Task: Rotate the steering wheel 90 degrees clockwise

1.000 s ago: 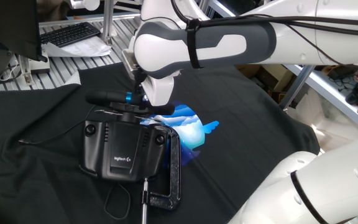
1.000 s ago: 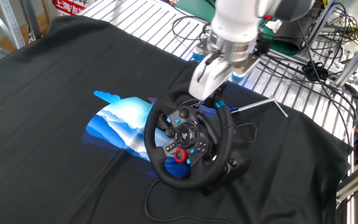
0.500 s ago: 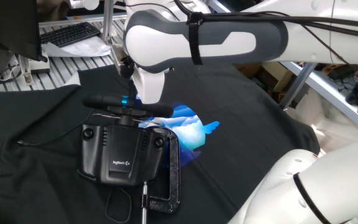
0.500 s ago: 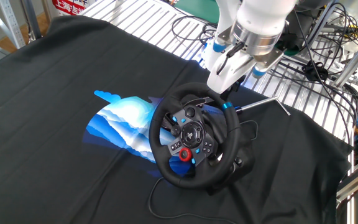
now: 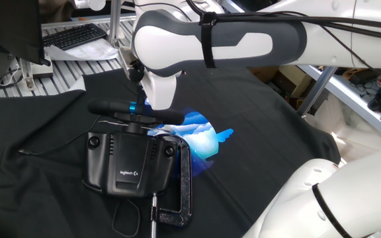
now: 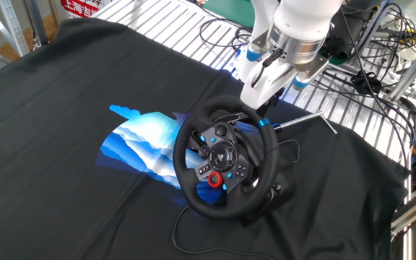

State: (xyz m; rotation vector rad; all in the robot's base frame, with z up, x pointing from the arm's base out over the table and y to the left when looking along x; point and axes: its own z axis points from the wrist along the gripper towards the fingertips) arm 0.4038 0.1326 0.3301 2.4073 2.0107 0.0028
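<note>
The steering wheel (image 6: pixel 224 157) is sitting tilted on its black base (image 5: pixel 132 164), with a metal C-clamp (image 5: pixel 177 192) beside it on the cloth-covered desk (image 6: pixel 63 87). The gripper (image 6: pixel 263 92) is hanging at the rim's top edge, right by the light-blue stripe (image 6: pixel 265 124); whether the jaws are pinching the rim I cannot tell.

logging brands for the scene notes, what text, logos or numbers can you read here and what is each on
"logitech" with its G mark: white print on the black boxy plastic base behind the black round steering wheel.
White sign with red characters at the top edge of the other fixed view: too blurred to read.
Wheel button markings: too small to read.
</note>
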